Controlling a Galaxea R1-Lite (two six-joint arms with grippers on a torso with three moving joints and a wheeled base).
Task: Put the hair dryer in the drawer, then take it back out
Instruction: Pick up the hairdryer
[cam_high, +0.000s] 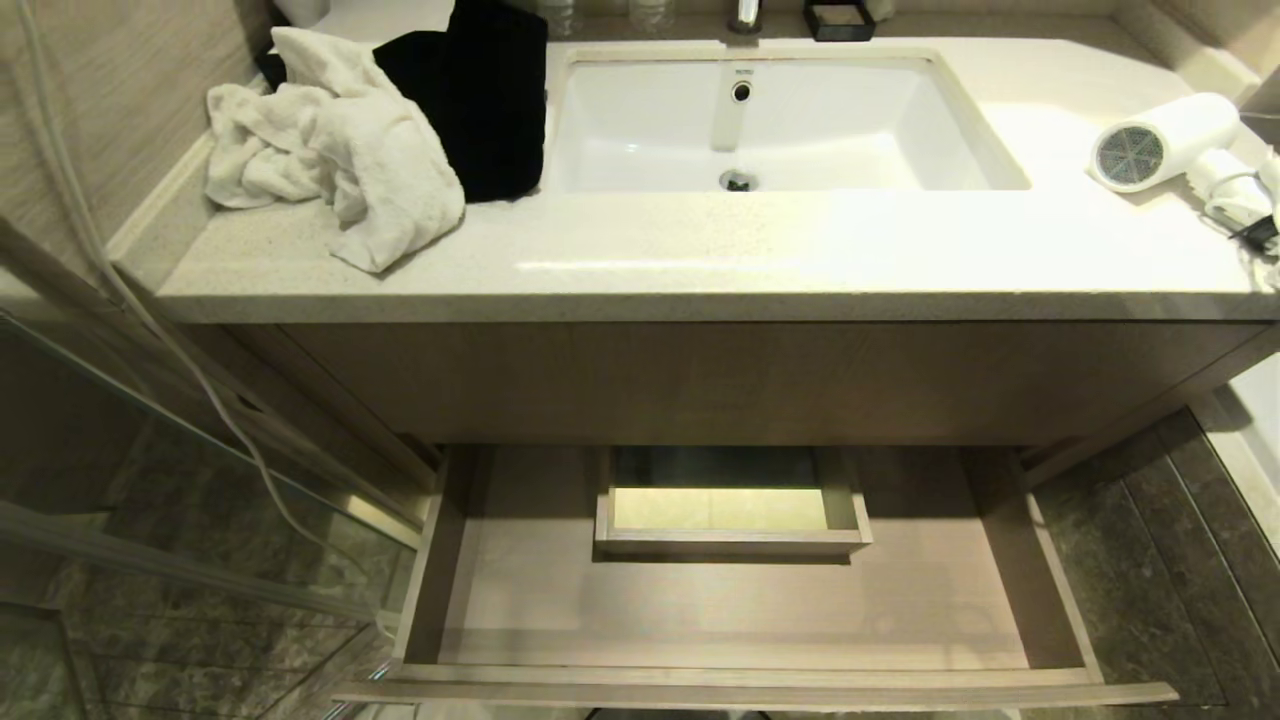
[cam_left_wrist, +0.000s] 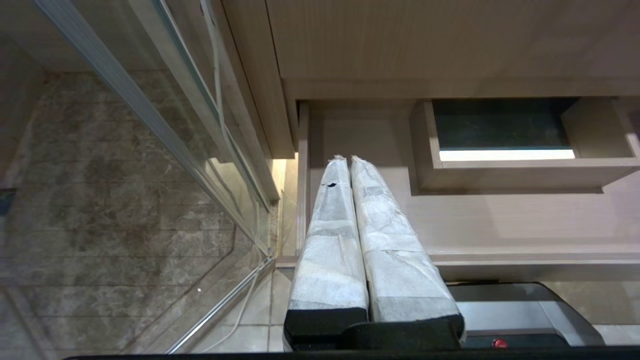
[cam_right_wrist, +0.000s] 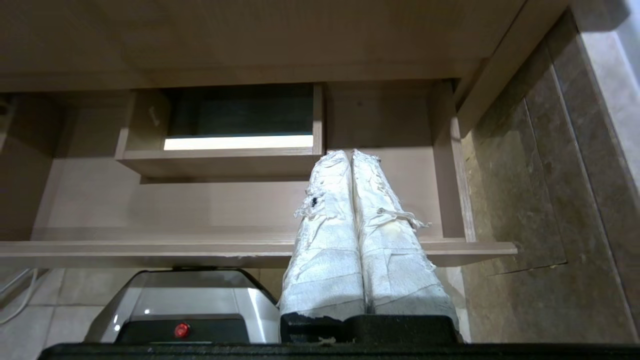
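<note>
The dryer (cam_high: 1165, 140) lies on the counter (cam_high: 700, 260) at about 3 o'clock from the sink (cam_high: 780, 125), close to the counter's right end. Its grey mesh grille faces toward the sink, and its white cord (cam_high: 1235, 195) is bunched just beside it at 4 o'clock, its dark tie near the counter's edge.

The drawer (cam_high: 740, 600) stands pulled out below the counter, at 6 o'clock from the sink. Nothing lies on its wood-grain floor. A boxed cut-out (cam_high: 730, 500) sits at the middle of its back, at 12 o'clock inside the drawer.

Neither arm shows in the head view. The left gripper (cam_left_wrist: 348, 160) hangs in front of the drawer's left part, its two white-wrapped fingers (cam_left_wrist: 330, 225) pressed together along their length, holding nothing. The right gripper (cam_right_wrist: 350, 154) hangs in front of the drawer's right part, fingers (cam_right_wrist: 330, 235) likewise closed against each other and empty; their wrapping is frayed.

At 9 o'clock from the sink a crumpled white towel (cam_high: 330, 150) lies on the counter, touching a black cloth (cam_high: 480, 90) behind it. Dark stone tiles (cam_high: 1150, 560) cover the floor to the right of the drawer
</note>
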